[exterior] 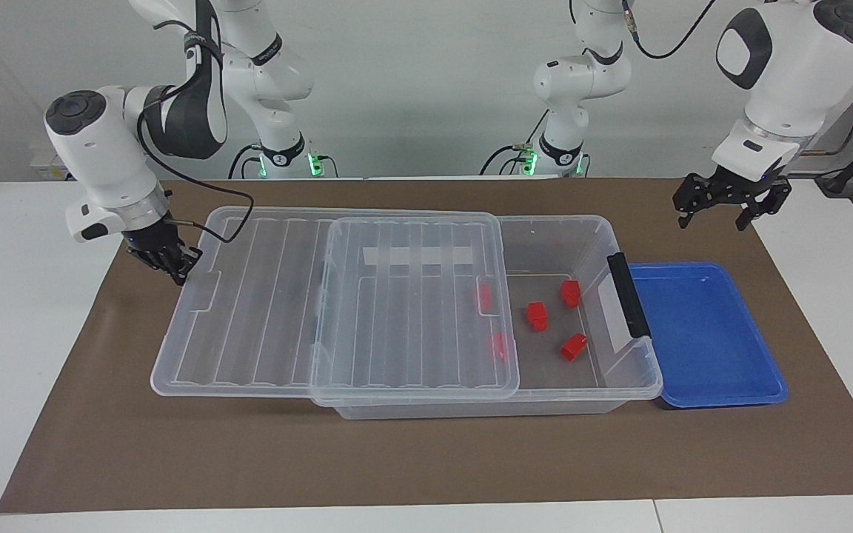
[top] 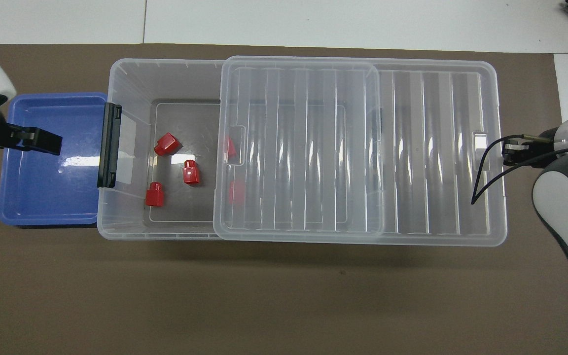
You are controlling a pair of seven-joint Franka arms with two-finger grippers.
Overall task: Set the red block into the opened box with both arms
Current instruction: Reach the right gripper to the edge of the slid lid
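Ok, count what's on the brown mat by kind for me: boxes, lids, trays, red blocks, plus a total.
Clear box: 1
Clear lid: 1
Blue tray: 1
Red blocks: 5 (3 in the uncovered part of the box, 2 seen through the lid)
Total: 8
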